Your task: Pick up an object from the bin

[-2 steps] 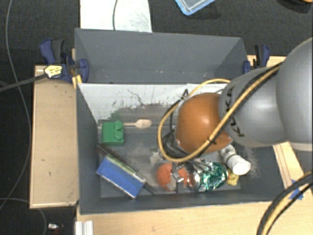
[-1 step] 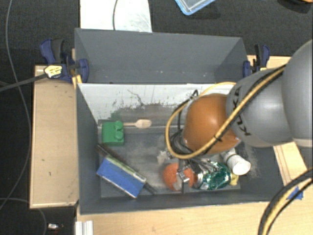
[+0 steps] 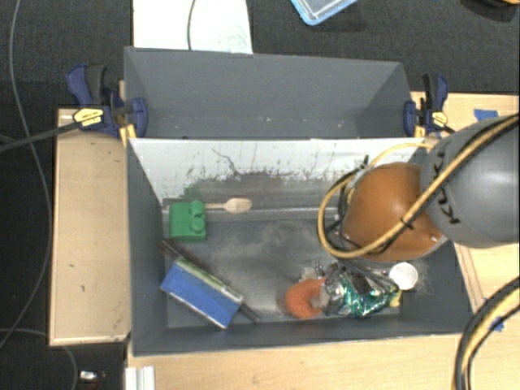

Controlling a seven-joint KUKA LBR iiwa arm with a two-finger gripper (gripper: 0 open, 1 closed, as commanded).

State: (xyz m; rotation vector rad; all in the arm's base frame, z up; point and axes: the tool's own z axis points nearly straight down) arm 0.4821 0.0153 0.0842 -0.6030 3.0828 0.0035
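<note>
We take the green toy block (image 3: pixel 187 220) on the floor of the bin (image 3: pixel 268 96) as our marker. The gripper (image 3: pixel 331 287) is down low, well to the right of the block and nearer the front wall, under the arm's orange cover (image 3: pixel 386 210). Whether it is spread or closed we cannot tell, as its tip is lost in a small heap. In that heap, an orange rounded lump (image 3: pixel 299 301) lies on the side towards the block, touching the gripper's tip. A crinkled green foil wrapper (image 3: pixel 361 299) lies just beyond it, and a white round disc (image 3: pixel 404 276) sits farthest from the block. Just right of the block, and a little farther back, lies a small wooden spoon (image 3: pixel 231 206). In front of the block lies a blue box (image 3: pixel 197 294), tilted, with a dark flat strip (image 3: pixel 195 262) between the two.
</note>
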